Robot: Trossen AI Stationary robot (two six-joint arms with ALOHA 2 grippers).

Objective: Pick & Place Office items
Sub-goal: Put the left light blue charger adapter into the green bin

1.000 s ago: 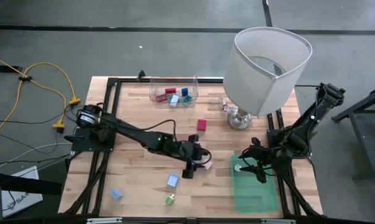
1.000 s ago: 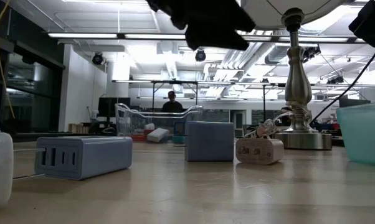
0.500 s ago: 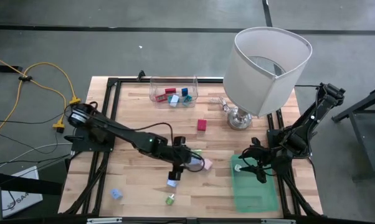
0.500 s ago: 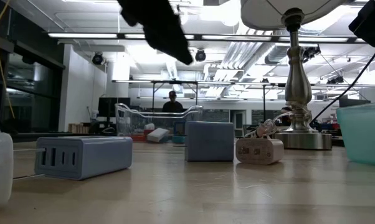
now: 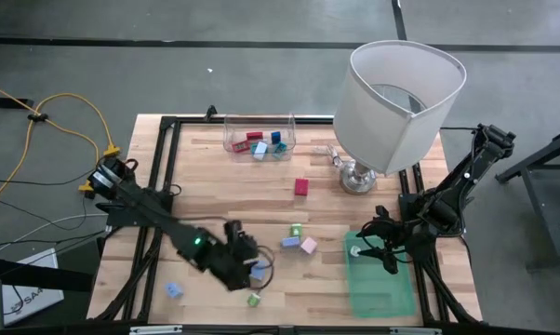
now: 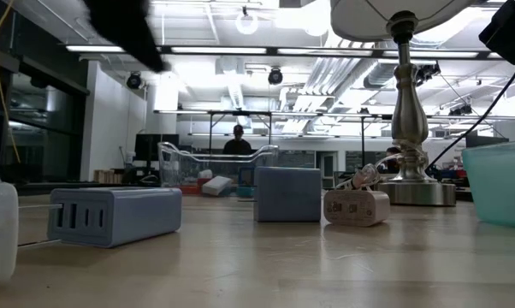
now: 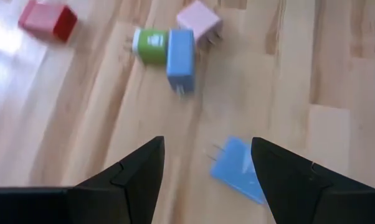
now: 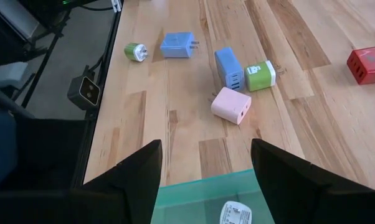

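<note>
Left end effector [image 7: 206, 163]: was sweeping well above the near-left part of the tabletop [image 5: 215, 186], fingers parted and holding nothing, with a blue plug block [image 7: 240, 168] lying between and just beyond the tips.
Right end effector [image 8: 206, 163]: waited over the green bin [image 5: 378, 279] at the right side, fingers apart and empty; one small white piece [image 8: 236, 214] already lay in the bin.
Loose pieces: a green block [image 7: 151, 45], a second blue block [image 7: 180, 53] and a pink block [image 7: 200, 20] sat clustered mid-table, the green and blue touching; a red block [image 5: 301, 187] lay farther back; another green piece [image 5: 254, 299] and a light blue one [image 5: 173, 289] lay near the front edge.
Clear tray [image 5: 260, 140]: held more red and blue pieces at the far edge.
Lamp [image 5: 401, 93]: stood at the far right, not part of the job.
Handling: the blue plug block looked light, rigid and smooth-sided, likely to skid on the wood if nudged.
Grip point: across its two flat broad sides, clear of the metal prongs, seemed safest.
</note>
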